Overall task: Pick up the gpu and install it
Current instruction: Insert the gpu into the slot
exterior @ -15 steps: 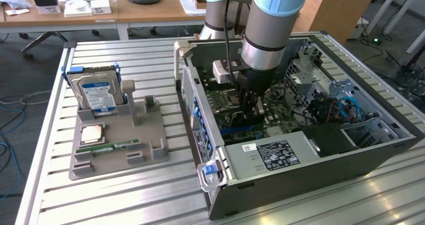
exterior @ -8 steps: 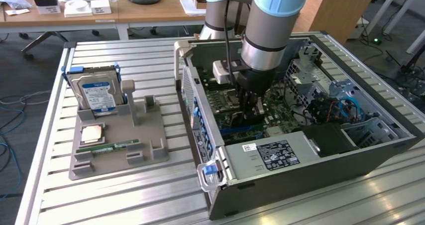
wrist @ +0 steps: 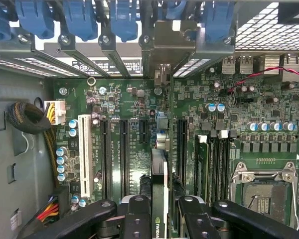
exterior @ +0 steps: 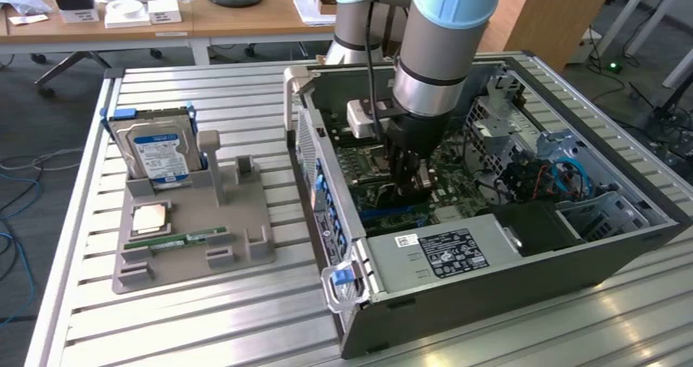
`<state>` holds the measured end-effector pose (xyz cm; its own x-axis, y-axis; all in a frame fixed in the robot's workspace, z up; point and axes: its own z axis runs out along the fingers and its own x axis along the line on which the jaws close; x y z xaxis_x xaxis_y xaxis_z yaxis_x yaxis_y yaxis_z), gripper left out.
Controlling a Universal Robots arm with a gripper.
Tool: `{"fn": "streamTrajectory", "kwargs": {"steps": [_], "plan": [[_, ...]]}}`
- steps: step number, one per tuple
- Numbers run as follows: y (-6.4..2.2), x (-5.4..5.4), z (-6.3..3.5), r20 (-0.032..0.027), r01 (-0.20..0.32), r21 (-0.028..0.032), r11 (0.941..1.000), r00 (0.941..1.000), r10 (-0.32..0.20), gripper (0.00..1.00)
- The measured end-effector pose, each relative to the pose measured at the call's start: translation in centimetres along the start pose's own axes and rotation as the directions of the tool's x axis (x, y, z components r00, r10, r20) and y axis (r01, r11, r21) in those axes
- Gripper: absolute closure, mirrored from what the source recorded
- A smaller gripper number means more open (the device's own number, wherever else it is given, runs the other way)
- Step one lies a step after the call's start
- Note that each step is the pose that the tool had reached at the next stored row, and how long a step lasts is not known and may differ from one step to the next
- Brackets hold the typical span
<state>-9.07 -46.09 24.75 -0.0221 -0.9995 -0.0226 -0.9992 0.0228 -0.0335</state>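
Note:
The gpu (wrist: 159, 191) shows edge-on in the wrist view, a thin card with a black cooler, held upright over the green motherboard (wrist: 114, 99). My gripper (wrist: 164, 219) is shut on it, one black finger on each face. The card's silver end bracket (wrist: 165, 42) reaches the row of rear slot openings. Its lower edge runs along the line of the long black expansion slots (wrist: 124, 154); I cannot tell if it touches one. In the exterior view my gripper (exterior: 410, 182) is down inside the open computer case (exterior: 324, 180), low over the board.
Blue slot latches (wrist: 79, 17) line the case's rear wall. A CPU socket (wrist: 264, 191) and cable bundles (wrist: 27, 119) lie beside the slots. The power supply (exterior: 455, 249) fills the case's near end. On the exterior view's left, a grey holder (exterior: 195, 261) carries a hard drive (exterior: 161, 152), a chip (exterior: 148, 218) and a memory stick (exterior: 178, 239).

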Motion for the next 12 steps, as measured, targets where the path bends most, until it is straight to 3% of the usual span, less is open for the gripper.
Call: {"fn": "streamTrajectory", "kwargs": {"steps": [12], "plan": [[0.02,0.0,0.22,0.0003,0.0,0.0001,1.0,1.0,0.0,0.74]]}}
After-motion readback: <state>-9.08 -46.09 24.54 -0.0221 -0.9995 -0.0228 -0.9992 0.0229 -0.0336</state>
